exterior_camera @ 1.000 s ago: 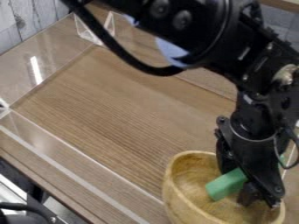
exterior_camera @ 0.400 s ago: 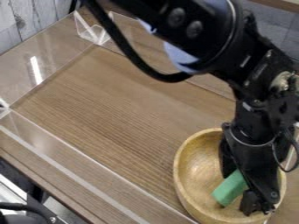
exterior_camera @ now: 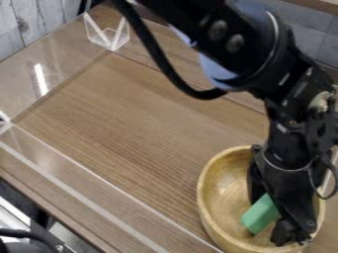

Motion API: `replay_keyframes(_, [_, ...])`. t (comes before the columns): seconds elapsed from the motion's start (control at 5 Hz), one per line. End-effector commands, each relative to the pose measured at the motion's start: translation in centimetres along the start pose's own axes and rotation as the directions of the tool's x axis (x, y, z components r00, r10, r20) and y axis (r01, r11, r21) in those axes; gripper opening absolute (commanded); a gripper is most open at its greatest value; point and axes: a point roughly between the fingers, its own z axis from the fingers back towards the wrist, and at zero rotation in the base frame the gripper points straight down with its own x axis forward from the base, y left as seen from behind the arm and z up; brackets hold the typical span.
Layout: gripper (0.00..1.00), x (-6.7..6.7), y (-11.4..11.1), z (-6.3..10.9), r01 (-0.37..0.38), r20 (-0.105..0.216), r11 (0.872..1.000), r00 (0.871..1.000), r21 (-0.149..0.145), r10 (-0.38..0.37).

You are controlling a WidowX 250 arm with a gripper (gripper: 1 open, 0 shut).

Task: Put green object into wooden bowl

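Green block lies inside wooden bowl, hand reaching in beside it

The mint-green block (exterior_camera: 260, 214) is inside the wooden bowl (exterior_camera: 208, 193), tilted across its lower middle, with part of its right side hidden by the dark fingers of the hand (exterior_camera: 282, 215). The hand points down into the bowl and its fingers are very close to the block. How far open they stand cannot be told from this angle, nor whether they have hold of the block or merely sit against it.

The bowl is round, light tan and thick-rimmed, and stands at the lower right of the view; the hand covers much of its right side. Above it, the black robot arm (exterior_camera: 244, 44) comes down from the top of the picture, with a black cable (exterior_camera: 164, 61) looping along its left side.

The bowl stands on a brown wood-grain worktop (exterior_camera: 119, 128). A pale line (exterior_camera: 99, 203) runs diagonally along the near side of the worktop. Far off at the upper left is a clear, angular object (exterior_camera: 111, 34), well apart from the bowl, its exact kind too unclear to name.
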Motion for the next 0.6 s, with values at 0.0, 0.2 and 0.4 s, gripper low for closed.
replay_keyframes(0.0, [1.0, 1.54, 0.73, 0.57, -0.053, 0.043, 0.999, 0.998, 0.015, 0.052])
replay_keyframes(0.2, [1.0, 1.87, 0.69, 0.47, -0.002, 0.036, 1.0, 0.999, 0.002, 0.002])
replay_keyframes(0.4, [1.0, 2.07, 0.49, 0.3, 0.062, 0.028, 0.998, 0.998, -0.013, -0.061])
